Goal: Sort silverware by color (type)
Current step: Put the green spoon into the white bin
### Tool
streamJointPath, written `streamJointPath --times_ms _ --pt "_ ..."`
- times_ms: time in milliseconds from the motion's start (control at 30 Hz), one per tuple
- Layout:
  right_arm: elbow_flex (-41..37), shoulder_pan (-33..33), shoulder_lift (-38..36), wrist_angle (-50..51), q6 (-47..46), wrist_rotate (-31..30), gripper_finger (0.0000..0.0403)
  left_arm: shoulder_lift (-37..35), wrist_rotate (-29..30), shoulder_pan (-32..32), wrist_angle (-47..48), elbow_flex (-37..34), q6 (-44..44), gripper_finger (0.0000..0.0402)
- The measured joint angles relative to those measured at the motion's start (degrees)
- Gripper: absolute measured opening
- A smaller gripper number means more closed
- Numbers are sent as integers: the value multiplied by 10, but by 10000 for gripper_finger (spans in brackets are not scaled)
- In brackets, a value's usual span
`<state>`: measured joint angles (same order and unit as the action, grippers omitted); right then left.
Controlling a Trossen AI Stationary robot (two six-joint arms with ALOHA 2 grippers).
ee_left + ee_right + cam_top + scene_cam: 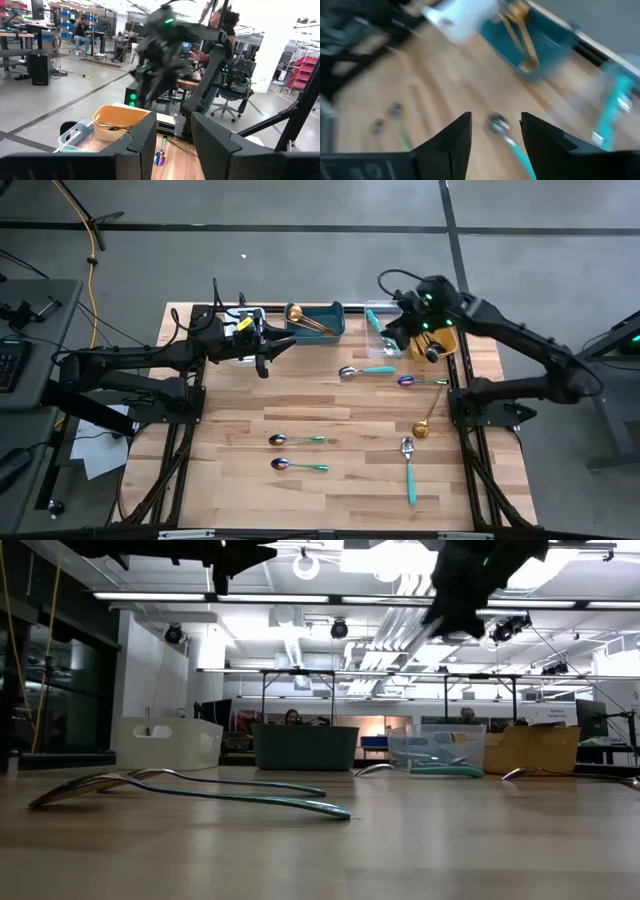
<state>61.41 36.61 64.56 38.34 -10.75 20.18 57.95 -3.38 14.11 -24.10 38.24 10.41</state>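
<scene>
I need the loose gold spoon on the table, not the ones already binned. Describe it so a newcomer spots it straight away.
Start at the orange bin on the table's far right side, under the right gripper. Come toward the near edge, past the iridescent spoon just below it, and you reach the gold spoon, lying at a slant by the right arm's base. It alone among the loose pieces is gold all over; those nearby have teal handles or a purple sheen.

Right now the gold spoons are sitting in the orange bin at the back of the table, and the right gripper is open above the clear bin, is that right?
Not quite. The high view shows the gold spoons lying in the teal bin, not the orange bin. The rest holds: the right gripper is open above the clear bin at the back of the table.
</scene>
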Motion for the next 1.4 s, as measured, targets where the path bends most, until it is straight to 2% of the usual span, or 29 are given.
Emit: streamJointPath --times_ms 233,367,467,767,1400 --pt "-68 -122 -98 -184 -57 -3 165 0 0 0 0 0 0 113" --pt "-102 -174 -106 -292 -58 -7 165 0 0 0 0 0 0 113" --pt "-110 -198 -100 -334 -45 -7 165 0 0 0 0 0 0 113" --pt "-111 -224 -76 -357 -38 -7 165 0 0 0 1 0 -1 113" --pt "-111 -224 -76 -361 -22 -6 165 0 0 0 2 0 -1 113"
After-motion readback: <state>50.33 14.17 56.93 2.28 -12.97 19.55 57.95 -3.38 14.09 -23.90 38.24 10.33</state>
